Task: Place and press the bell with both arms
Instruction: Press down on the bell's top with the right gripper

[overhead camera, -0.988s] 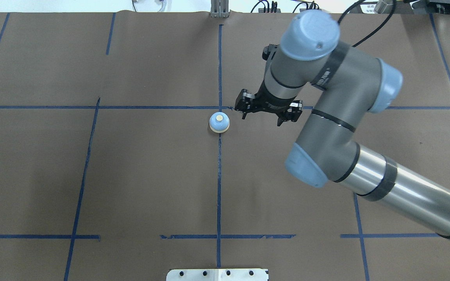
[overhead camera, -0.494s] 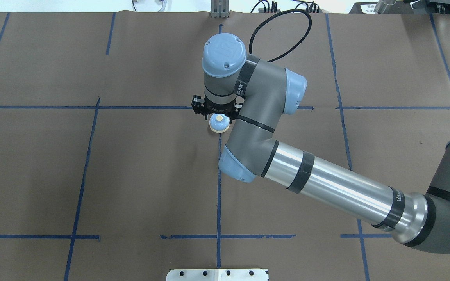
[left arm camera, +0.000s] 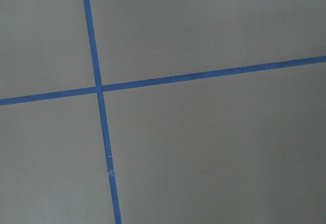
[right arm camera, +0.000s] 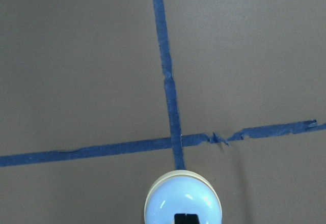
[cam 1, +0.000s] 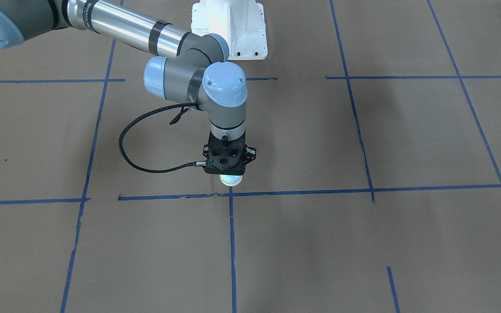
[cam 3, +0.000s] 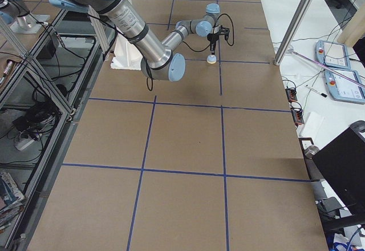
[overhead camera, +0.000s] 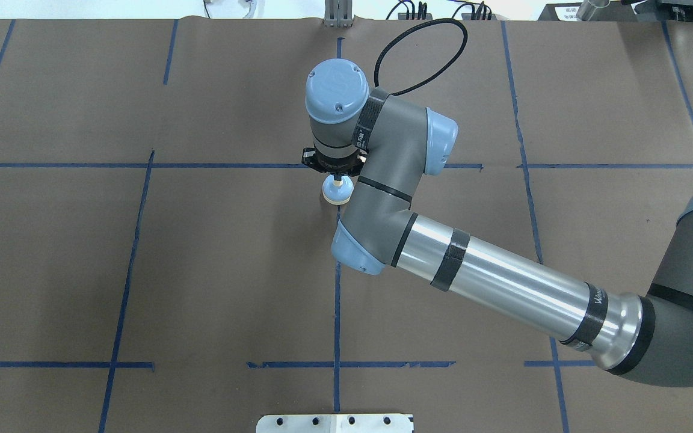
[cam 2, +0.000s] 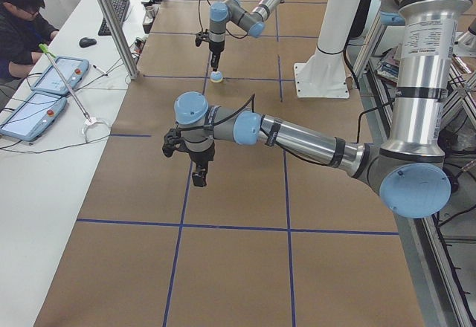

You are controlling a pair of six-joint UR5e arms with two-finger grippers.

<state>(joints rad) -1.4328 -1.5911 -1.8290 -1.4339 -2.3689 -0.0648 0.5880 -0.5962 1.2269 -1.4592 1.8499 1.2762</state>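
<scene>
Front-facing: one small light-blue dome-shaped desk bell with a cream rim [cam 1: 231, 180] stands at 12 o'clock of one blue tape cross [cam 1: 231, 194]. One black right gripper [cam 1: 229, 168] is directly above it.
Right wrist: its fingertips [right arm camera: 184, 218] are nearly together over the bell's top.
Left side: one left gripper [cam 2: 197, 175] hangs well apart, at 6 o'clock of the bell; it is open.

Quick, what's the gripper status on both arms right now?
Left gripper: open; only a side view shows it properly, hanging over bare table.
Right gripper: still closing, tips nearly together right over the top of the bell, holding nothing.

Bright even overhead light, soft diffuse shadows, sharp focus throughout
</scene>
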